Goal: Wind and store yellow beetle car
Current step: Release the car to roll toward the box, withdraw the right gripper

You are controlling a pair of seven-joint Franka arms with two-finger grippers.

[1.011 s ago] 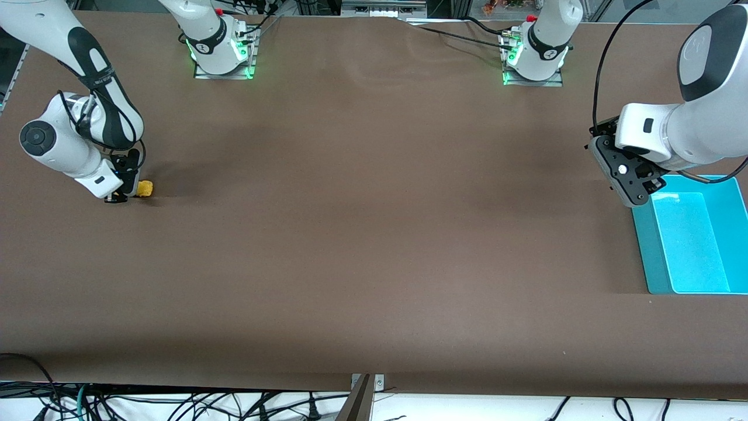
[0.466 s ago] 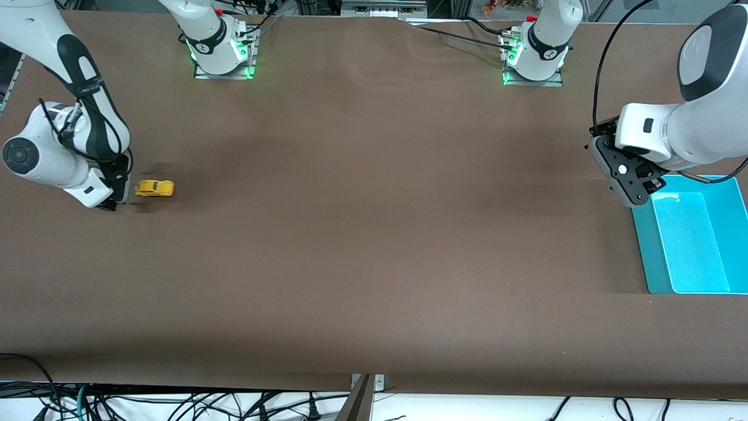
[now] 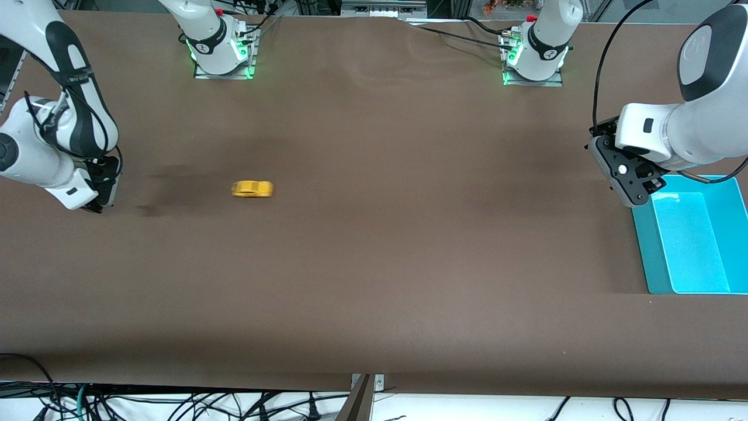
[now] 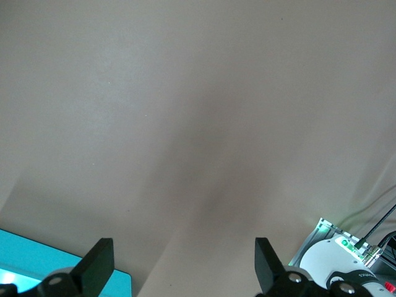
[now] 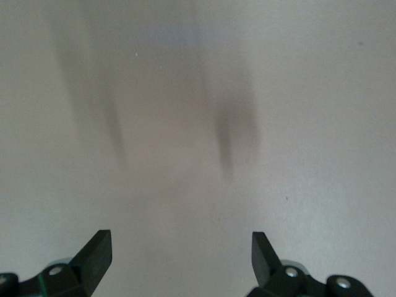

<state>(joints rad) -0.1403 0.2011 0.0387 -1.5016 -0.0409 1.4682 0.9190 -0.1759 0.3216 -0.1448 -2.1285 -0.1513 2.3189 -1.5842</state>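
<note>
The yellow beetle car (image 3: 252,189) is on the brown table, blurred with motion, well clear of both grippers and toward the right arm's end. My right gripper (image 3: 96,204) hangs low over the table at that end, open and empty; in the right wrist view its gripper (image 5: 180,250) has only bare table between the fingertips. My left gripper (image 3: 634,196) waits open at the edge of the teal bin (image 3: 643,245). The left wrist view shows its gripper (image 4: 182,263) open over bare table. The car is in neither wrist view.
The teal bin, with nothing in it, stands at the left arm's end of the table; a corner of the bin (image 4: 37,263) shows in the left wrist view. Both arm bases (image 3: 222,49) (image 3: 534,55) stand along the table edge farthest from the front camera.
The right gripper opened and let go of the car, then drew back toward its end of the table. The car has rolled off toward the left arm's end. The left arm has not moved.
</note>
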